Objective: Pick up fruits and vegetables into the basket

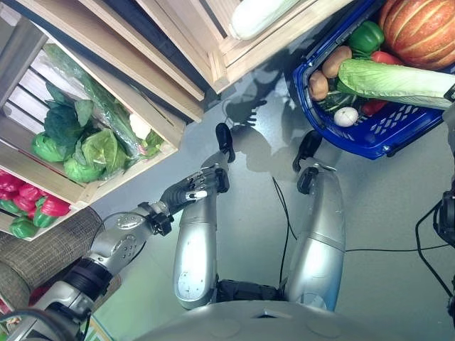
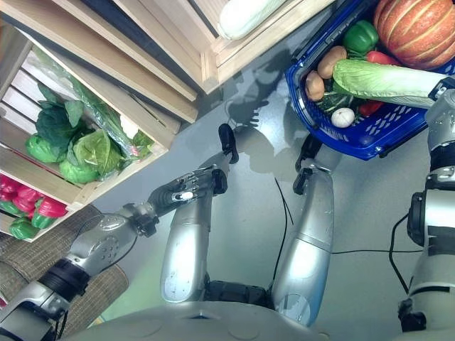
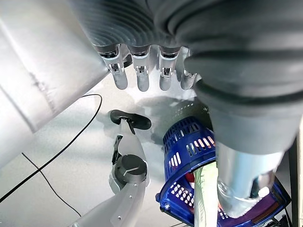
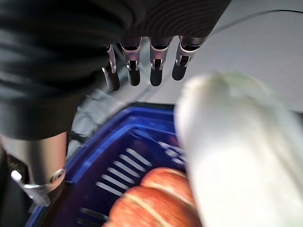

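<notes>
Basket [image 1: 370, 145], blue, on the floor, already loaded: pumpkin [image 1: 421, 28], long cabbage [image 1: 394, 82], green pepper [image 1: 366, 37], potatoes [image 1: 335, 62]. Crates [image 1: 85, 192] on the robot's left hold leafy greens [image 1: 89, 149] and red peppers [image 1: 28, 195] not yet moved. Left hand [image 1: 190, 190] relaxed, fingers straight, empty. Right hand [image 4: 142, 66] above the basket, fingers straight, holding nothing. Judged partway done.

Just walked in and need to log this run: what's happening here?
A humanoid robot is filling a blue basket on the floor with produce. It already holds a pumpkin, a long cabbage, a green pepper, potatoes and more. The left hand hangs empty with relaxed fingers, between the basket and a wooden crate of leafy greens. The right hand hovers open over the basket, holding nothing.
</notes>
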